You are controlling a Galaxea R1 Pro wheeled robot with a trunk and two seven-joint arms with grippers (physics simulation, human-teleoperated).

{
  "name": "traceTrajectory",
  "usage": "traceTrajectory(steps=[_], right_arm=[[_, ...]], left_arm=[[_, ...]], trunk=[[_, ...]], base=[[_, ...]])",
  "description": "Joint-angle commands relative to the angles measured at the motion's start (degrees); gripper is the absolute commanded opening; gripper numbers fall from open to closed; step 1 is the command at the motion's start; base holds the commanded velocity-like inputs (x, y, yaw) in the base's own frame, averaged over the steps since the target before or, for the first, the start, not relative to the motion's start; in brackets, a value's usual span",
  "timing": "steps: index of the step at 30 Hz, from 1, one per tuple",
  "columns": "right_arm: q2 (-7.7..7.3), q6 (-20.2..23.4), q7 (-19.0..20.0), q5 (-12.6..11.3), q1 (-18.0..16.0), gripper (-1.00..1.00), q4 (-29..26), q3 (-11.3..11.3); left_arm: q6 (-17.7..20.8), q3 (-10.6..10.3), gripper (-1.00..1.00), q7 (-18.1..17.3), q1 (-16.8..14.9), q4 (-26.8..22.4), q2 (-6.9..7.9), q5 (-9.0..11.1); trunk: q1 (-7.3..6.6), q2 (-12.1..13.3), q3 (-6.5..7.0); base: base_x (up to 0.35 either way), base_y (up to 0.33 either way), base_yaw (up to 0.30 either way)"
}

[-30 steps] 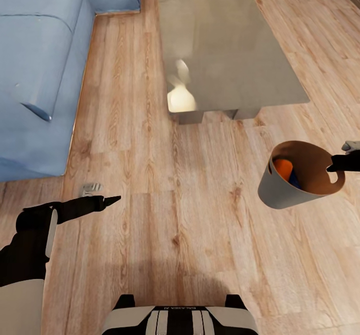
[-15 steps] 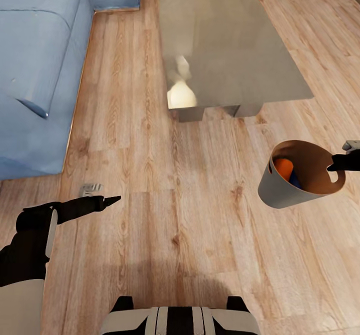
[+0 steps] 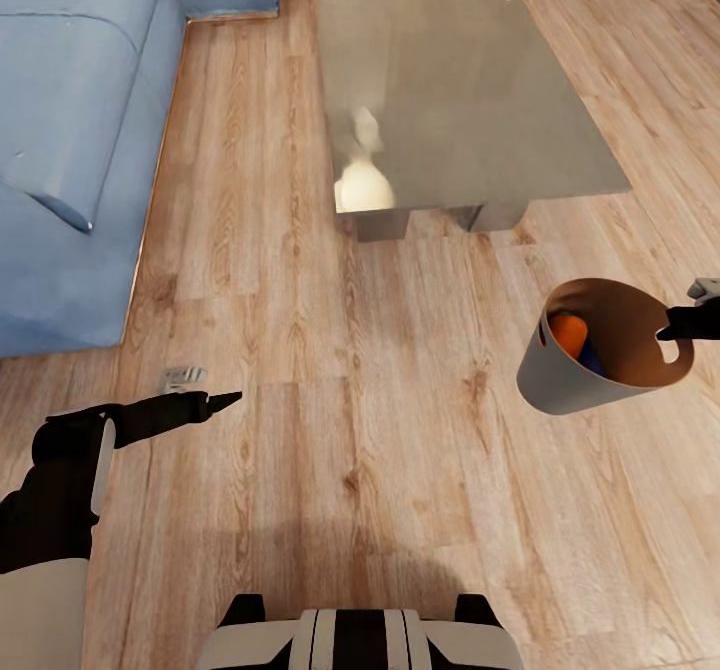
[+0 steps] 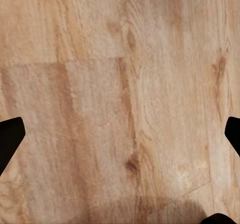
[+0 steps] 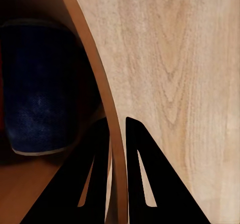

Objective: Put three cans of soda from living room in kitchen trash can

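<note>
Soda cans sit inside the tash can (image 3: 570, 390), which hangs off the wood floor (image 3: 380, 450) at four o'clock: an orange can (image 3: 567, 335) and a dark blue can (image 5: 37, 98) show against its brown inside. The right pincer (image 5: 116, 134) is clamped on the bin's rim, one finger each side of the wall. At eight o'clock the left pincer (image 3: 222, 402) hovers spread wide, empty. Farther off, the glass coffee table (image 3: 470, 80) lies at twelve o'clock, and the blue sofa (image 3: 70, 120) at ten.
</note>
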Motion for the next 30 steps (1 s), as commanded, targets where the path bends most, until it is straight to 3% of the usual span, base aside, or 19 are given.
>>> traceTrajectory(steps=[1,30], right_arm=[[0.00,0.51,0.26,-0.41,-0.02,-1.00,0.01,-0.02],[-0.10,0.50,0.26,-0.36,0.06,-1.00,0.00,0.09]], left_arm=[[0.02,0.00,1.00,0.00,0.01,0.00,0.00,-0.04],[0.04,0.00,1.00,0.12,0.00,0.06,0.00,-0.24]], trunk=[[0.00,0.00,0.00],[6.15,-11.23,-5.02]], base=[[0.000,0.000,0.000],[0.000,0.000,0.000]])
